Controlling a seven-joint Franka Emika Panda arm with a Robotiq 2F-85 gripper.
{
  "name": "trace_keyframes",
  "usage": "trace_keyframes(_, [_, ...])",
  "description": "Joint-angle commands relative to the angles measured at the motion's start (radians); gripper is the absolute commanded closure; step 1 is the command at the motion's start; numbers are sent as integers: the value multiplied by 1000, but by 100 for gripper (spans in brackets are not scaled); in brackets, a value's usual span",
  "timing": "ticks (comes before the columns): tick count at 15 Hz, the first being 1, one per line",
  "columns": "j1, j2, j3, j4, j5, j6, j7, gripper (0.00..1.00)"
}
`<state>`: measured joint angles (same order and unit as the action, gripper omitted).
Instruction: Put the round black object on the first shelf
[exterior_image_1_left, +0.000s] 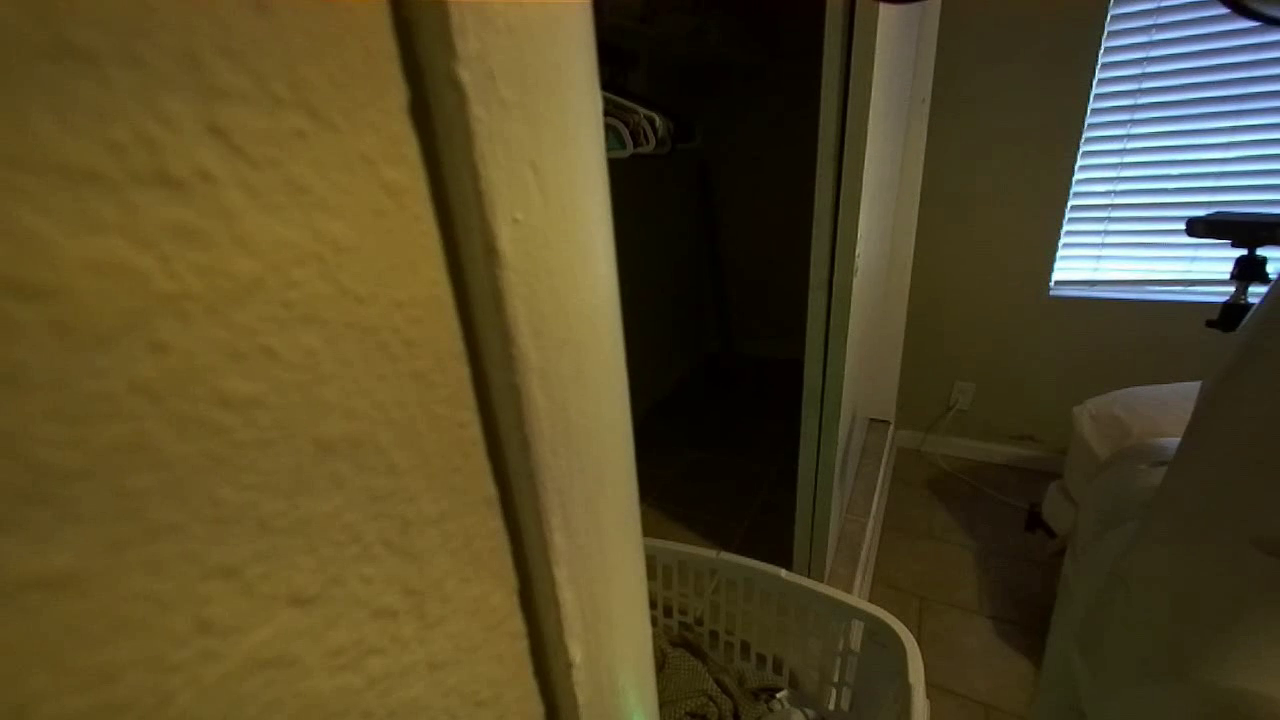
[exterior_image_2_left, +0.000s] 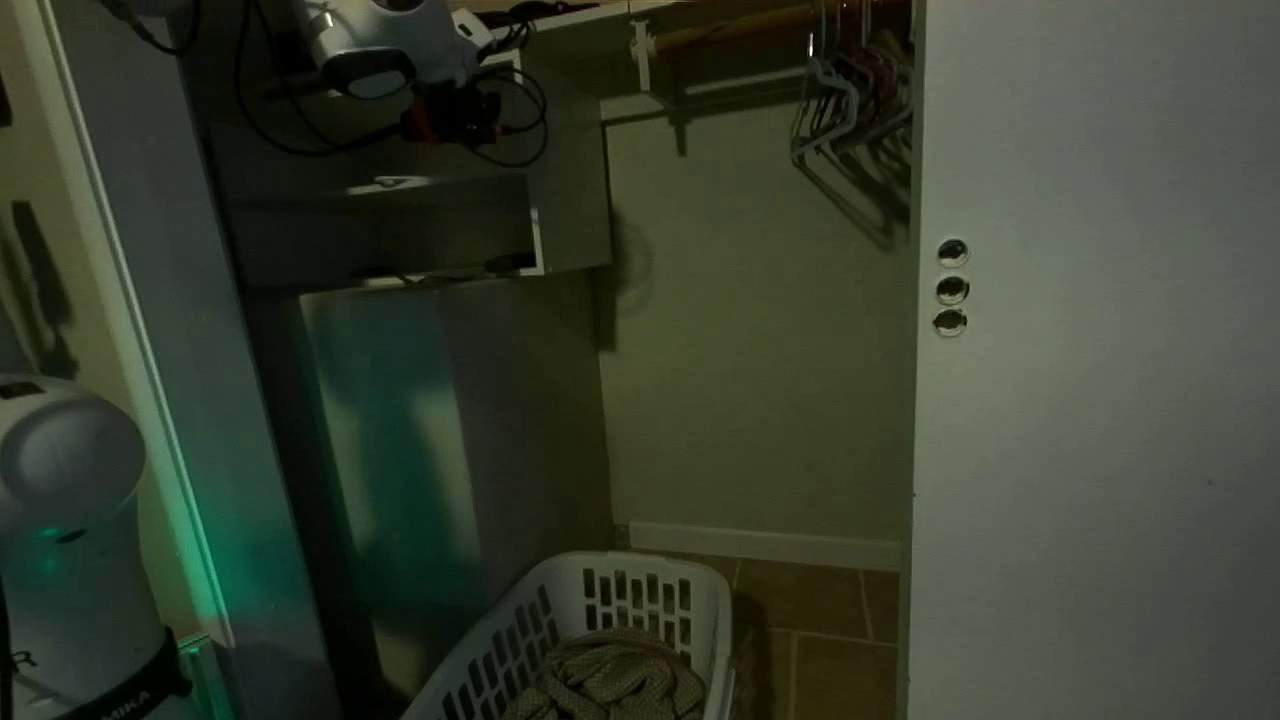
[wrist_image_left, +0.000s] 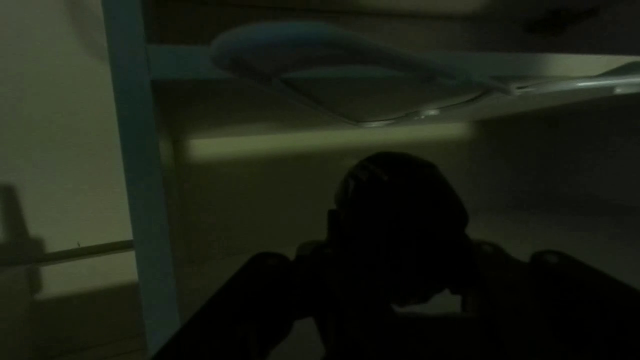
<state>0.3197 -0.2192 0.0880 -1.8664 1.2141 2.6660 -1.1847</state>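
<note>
The round black object (wrist_image_left: 400, 210) is a dark ball-like shape in the wrist view. It sits between the fingers of my gripper (wrist_image_left: 400, 245), which look shut on it from both sides; the contact is very dark. My gripper also shows at the upper left of an exterior view (exterior_image_2_left: 455, 115), in front of the wall shelf unit, with its fingertips and the object not distinguishable there. A shelf edge (exterior_image_2_left: 350, 188) lies below the gripper, and a lower shelf edge (exterior_image_2_left: 440, 282) shows beneath that. In the wrist view, a shelf edge (wrist_image_left: 180, 62) and upright panel (wrist_image_left: 145, 200) frame the compartment behind the object.
A pale hanger (wrist_image_left: 310, 40) lies across the shelf edge. Loose cables (exterior_image_2_left: 540, 100) loop around the wrist. More hangers (exterior_image_2_left: 840, 110) hang from a rod. A white laundry basket (exterior_image_2_left: 720, 620) holding cloth stands below. A sliding door (exterior_image_2_left: 1090, 400) covers one side.
</note>
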Motion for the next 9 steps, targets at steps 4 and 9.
trace_keyframes(4, [7,102,6,90,15,30,-29,80])
trace_keyframes(9, [4,147,10,133,-10,28,-23,80])
